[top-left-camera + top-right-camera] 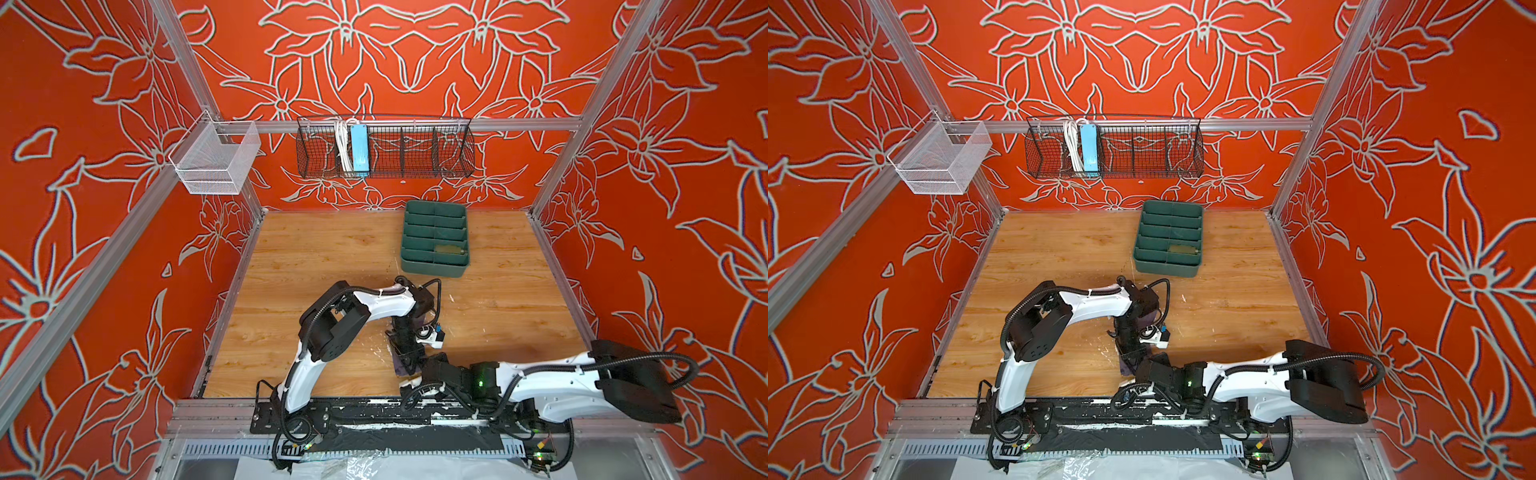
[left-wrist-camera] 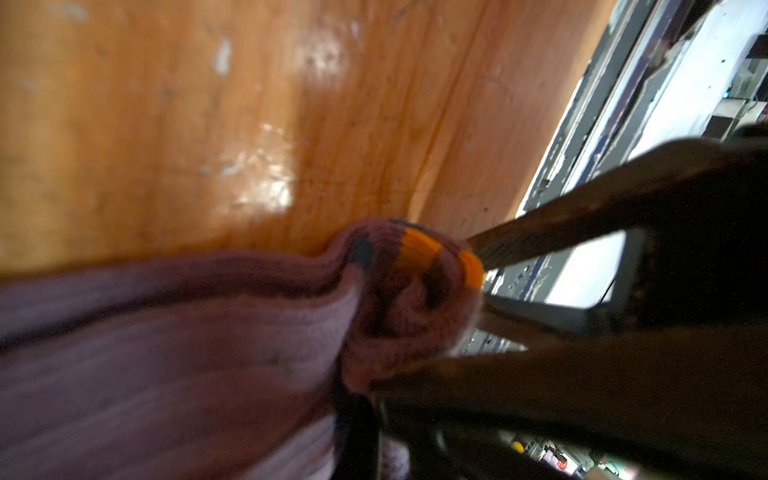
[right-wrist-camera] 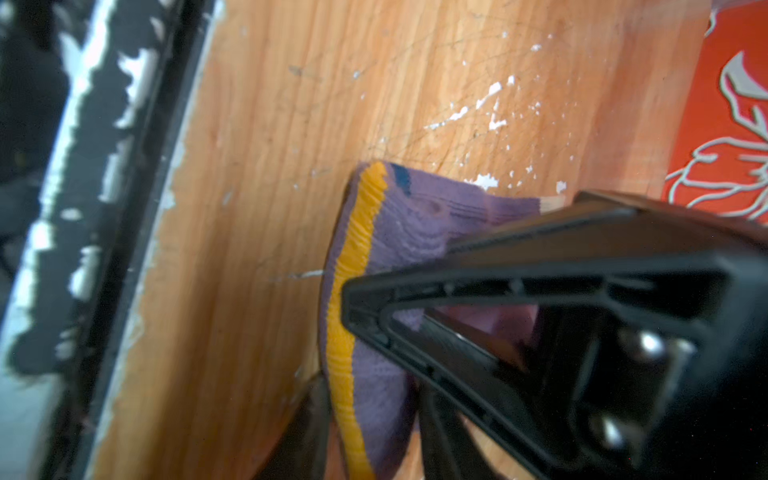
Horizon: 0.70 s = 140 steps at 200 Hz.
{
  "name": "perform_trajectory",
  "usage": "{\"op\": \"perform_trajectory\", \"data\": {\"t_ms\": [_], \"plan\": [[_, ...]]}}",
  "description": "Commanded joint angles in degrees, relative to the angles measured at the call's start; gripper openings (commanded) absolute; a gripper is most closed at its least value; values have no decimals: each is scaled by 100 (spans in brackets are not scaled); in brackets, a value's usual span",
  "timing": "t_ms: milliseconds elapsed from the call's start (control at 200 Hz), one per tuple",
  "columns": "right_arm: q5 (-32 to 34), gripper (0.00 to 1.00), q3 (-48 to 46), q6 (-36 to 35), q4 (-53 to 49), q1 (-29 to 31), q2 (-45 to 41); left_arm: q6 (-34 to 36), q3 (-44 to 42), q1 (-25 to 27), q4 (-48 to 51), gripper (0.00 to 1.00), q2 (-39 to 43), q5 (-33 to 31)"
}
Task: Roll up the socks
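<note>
robot-side of the green tray [image 1: 434, 272] lies the purple sock [image 1: 401, 368] — left gripper [image 1: 406, 353] clamped on its bunched fabric, right gripper [image 3: 332, 353] astride the cuff [image 3: 353, 257], grip unconfirmed. no tight roll yet.

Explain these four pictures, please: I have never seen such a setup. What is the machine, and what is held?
Two white-and-black robot arms, the left arm and right arm, stand at the near edge of a wooden table. Two pictures look down from overhead; two come from cameras on the wrists. A ribbed purple sock with a yellow cuff stripe is between the arms. The left gripper is shut on its bunched fabric; the right gripper is at the cuff, grip unclear. A green divided tray at the back holds an olive-green roll.
</note>
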<state>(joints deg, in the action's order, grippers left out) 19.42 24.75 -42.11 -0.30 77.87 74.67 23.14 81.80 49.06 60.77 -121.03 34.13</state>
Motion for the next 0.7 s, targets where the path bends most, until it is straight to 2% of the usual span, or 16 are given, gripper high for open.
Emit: {"op": "perform_trajectory", "data": {"t_ms": [0,105,225,285,375,405,415,420,425,430,591,696], "plan": [[-102,13,-61,95,-201,36,259,133,-23,-55,-459,2,-229,-549],[-157,0,-27,165,-386,36,265,194,-28,-54,-488,2,-151,-472],[-210,0,102,219,-726,36,202,269,-77,-54,-613,7,123,-536],[-245,0,179,248,-916,38,171,256,-218,-54,-865,15,410,-662],[-339,0,225,330,-1106,39,165,305,-525,-54,-1287,38,922,-930],[-359,0,233,362,-1134,38,166,330,-622,-54,-1408,62,1094,-1044],[-375,0,225,377,-1143,32,169,338,-657,-54,-1445,76,1151,-1076],[-381,0,229,378,-1145,38,170,344,-670,-54,-1463,88,1178,-1089],[-384,0,226,383,-1147,33,170,351,-685,-54,-1481,95,1204,-1104],[-389,0,224,385,-1148,30,170,359,-702,-59,-1503,99,1231,-1116],[-404,0,214,564,-1196,19,205,453,-1176,-106,-2105,97,2030,-1653],[-483,0,308,699,-1329,3,198,281,-1699,-183,-2957,97,2834,-2656]]}}
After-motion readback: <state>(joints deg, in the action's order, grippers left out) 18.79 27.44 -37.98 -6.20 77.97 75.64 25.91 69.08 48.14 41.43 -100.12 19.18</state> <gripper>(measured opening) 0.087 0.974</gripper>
